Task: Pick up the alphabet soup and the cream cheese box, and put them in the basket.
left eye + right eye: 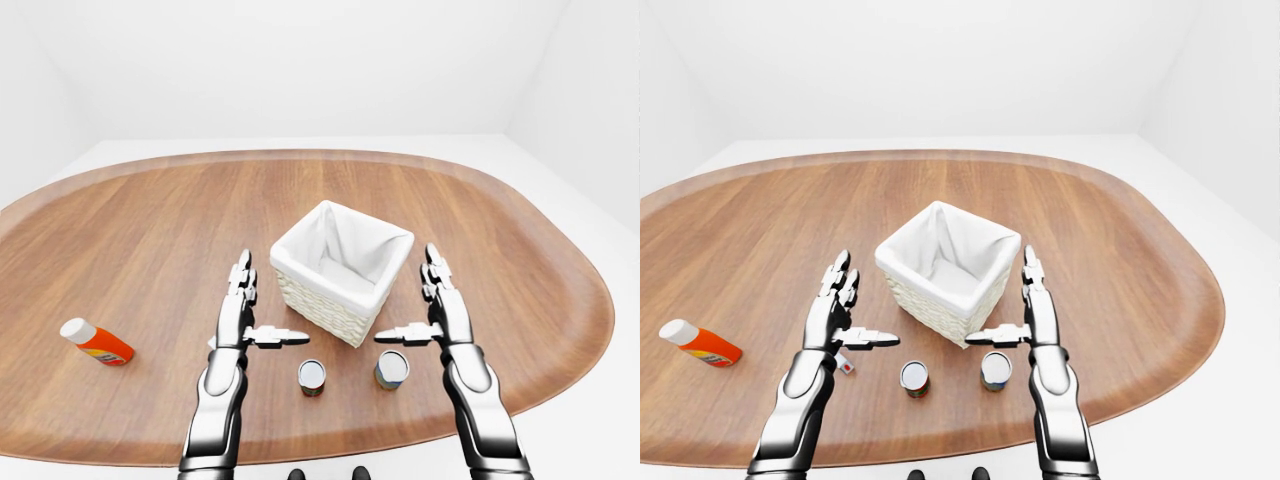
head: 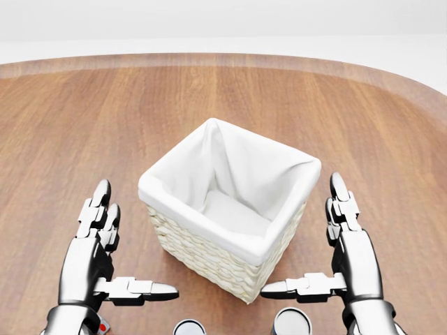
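Note:
A wicker basket (image 2: 209, 259) with a white cloth lining stands empty in the middle of the head view. My left hand (image 2: 136, 241) and right hand (image 2: 302, 234) hover on either side of it. Both are open and flat, thumbs pointing inward, holding nothing. The alphabet soup can (image 1: 995, 370) stands upright just below my right thumb. The small white and red cream cheese box (image 1: 844, 364) lies on the table under my left hand, partly hidden by it. In the head view only the can's top (image 2: 292, 322) shows at the bottom edge.
A red and green can (image 1: 914, 378) stands upright left of the soup can. An orange bottle with a white cap (image 1: 698, 342) lies far to the left. The oval wooden table (image 1: 1120, 250) curves away close beyond my right arm.

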Tool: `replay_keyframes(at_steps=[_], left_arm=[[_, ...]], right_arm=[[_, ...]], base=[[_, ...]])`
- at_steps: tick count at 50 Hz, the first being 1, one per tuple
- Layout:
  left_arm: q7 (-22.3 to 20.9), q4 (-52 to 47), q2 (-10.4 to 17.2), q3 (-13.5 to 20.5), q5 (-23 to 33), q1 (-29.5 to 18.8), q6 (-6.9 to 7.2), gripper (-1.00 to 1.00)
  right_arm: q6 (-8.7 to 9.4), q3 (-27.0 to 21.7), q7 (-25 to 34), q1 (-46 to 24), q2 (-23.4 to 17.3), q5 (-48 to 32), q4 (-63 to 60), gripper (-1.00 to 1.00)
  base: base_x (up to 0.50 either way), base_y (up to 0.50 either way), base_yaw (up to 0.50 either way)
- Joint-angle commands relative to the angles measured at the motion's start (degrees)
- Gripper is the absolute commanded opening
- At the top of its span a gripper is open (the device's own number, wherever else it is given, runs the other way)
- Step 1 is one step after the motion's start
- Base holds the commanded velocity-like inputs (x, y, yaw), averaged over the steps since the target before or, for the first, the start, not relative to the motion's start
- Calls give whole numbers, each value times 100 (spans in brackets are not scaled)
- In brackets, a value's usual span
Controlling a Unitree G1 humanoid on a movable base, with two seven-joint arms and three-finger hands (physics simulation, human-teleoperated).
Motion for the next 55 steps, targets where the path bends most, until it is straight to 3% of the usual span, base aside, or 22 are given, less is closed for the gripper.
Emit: replay_keyframes(at_steps=[1, 11, 18, 25, 27, 29, 32, 33, 43, 55], left_arm=[[-5, 40, 53, 17, -8, -15, -13, 100], [-6, 62, 57, 32, -29, -34, -15, 100], [12, 30, 60, 53, -47, -30, 6, 100], [0, 6, 65, 60, -79, -39, 47, 100], [-1, -30, 64, 60, -88, -35, 78, 100], [0, -15, 63, 64, -91, -36, 65, 100], [1, 2, 66, 73, -105, -43, 65, 100], [-32, 23, 69, 154, -259, -123, 122, 100], [-19, 1, 80, 139, -290, -113, 134, 100], [-8, -50, 81, 137, -300, -115, 178, 100]], right_arm=[[0, 168, 25, 147, 32, -416, -40, 100], [0, 267, -250, 544, 89, -1210, -585, 100], [0, 833, -449, 1450, 79, -1794, -997, 100], [-26, 615, -687, 1787, 22, -1836, -819, 100], [-140, 622, -675, 1987, -23, -1975, -744, 100], [-73, 641, -632, 2065, 2, -2050, -851, 100], [-139, 611, -624, 2209, -10, -2105, -888, 100], [-434, 518, -886, 2428, -86, -2212, -149, 100], [-562, 390, -804, 2491, 21, -2253, -15, 100], [-452, 428, -687, 2191, 52, -2266, 272, 100]], base=[[0, 0, 0], [0, 0, 0], [0, 0, 0], [0, 0, 0], [0, 0, 0], [0, 0, 0], [0, 0, 0], [0, 0, 0], [0, 0, 0], [0, 0, 0]])
